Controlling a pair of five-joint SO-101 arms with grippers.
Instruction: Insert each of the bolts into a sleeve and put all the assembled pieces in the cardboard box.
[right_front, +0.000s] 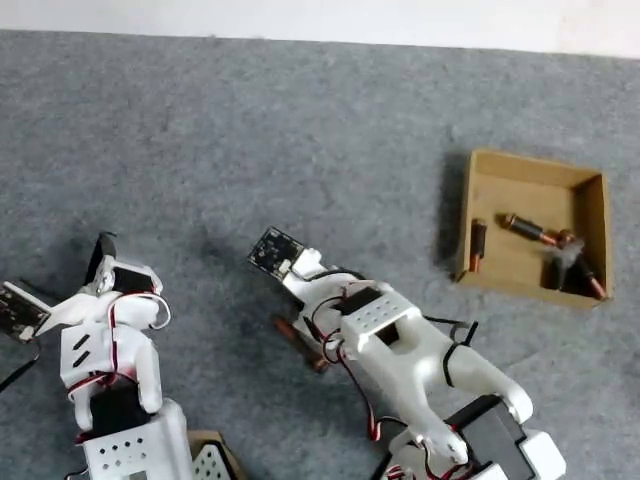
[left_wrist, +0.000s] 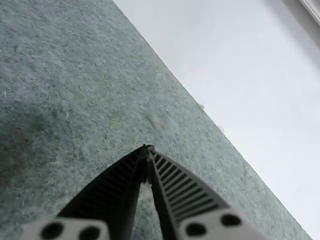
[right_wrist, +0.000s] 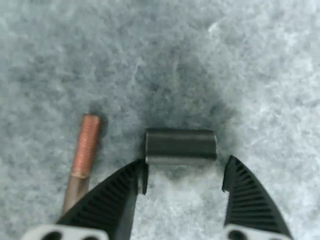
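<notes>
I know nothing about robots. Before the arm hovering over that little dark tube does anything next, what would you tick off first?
1. Opening of the right pincer around the sleeve: ok, the jaws stand apart, one near each end.
2. Gap between sleeve and the bolt beside it: ok, they lie apart.
3. Height of the right pincer for a grip: cannot tell.
4. State of the left pincer: ok, shut and empty.
5. Room in the cardboard box: ok, bare floor shows beside the pieces inside.
</notes>
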